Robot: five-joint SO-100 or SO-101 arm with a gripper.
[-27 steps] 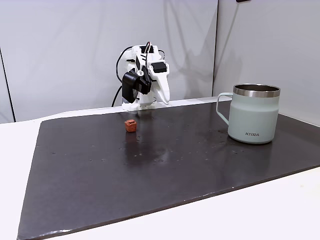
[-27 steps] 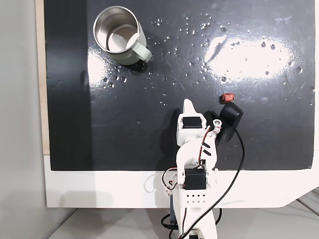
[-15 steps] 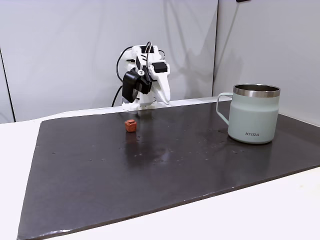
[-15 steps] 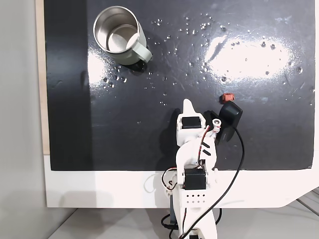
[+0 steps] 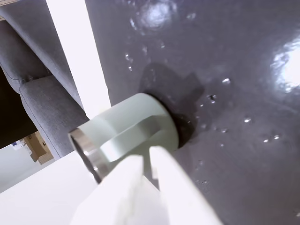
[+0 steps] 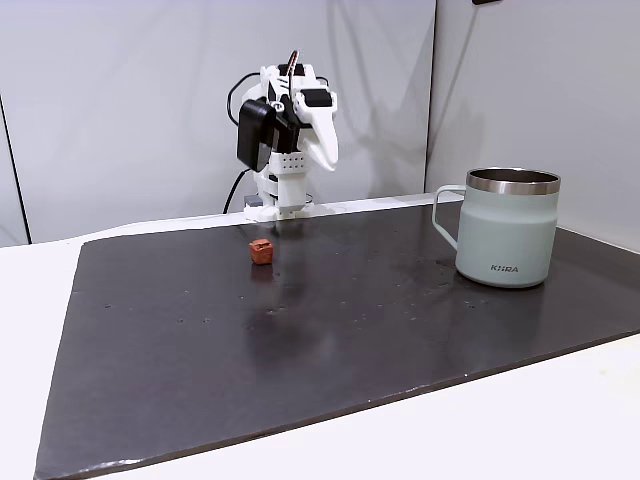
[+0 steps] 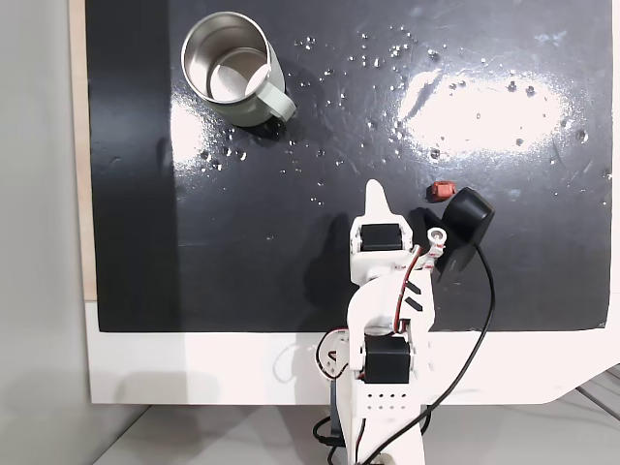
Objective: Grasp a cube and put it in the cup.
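Reddish-brown and tiny, the cube (image 6: 261, 250) sits alone on the dark slab of the tabletop (image 6: 330, 340), just in front of the arm's base and touched by nothing; in a fixed view from above you find it (image 7: 442, 189) close beside the black camera housing on the wrist, slightly off to the side of where the hand (image 7: 377, 197) points. The cup (image 6: 507, 226) stands upright well apart from the cube, toward the far side of the slab, its open steel rim facing up so a drop from above would work. Your hand (image 6: 326, 150) is raised well above the slab, folded close to the arm's base, and empty; in the wrist view its white fingers (image 5: 164, 173) lie almost together with only a thin slit between them, so treat it as clenched. That wrist camera looks toward the cup (image 5: 126, 131), not the cube. You likely need to swing toward the cube, spread the fingers, then lower; nothing is grasped yet.
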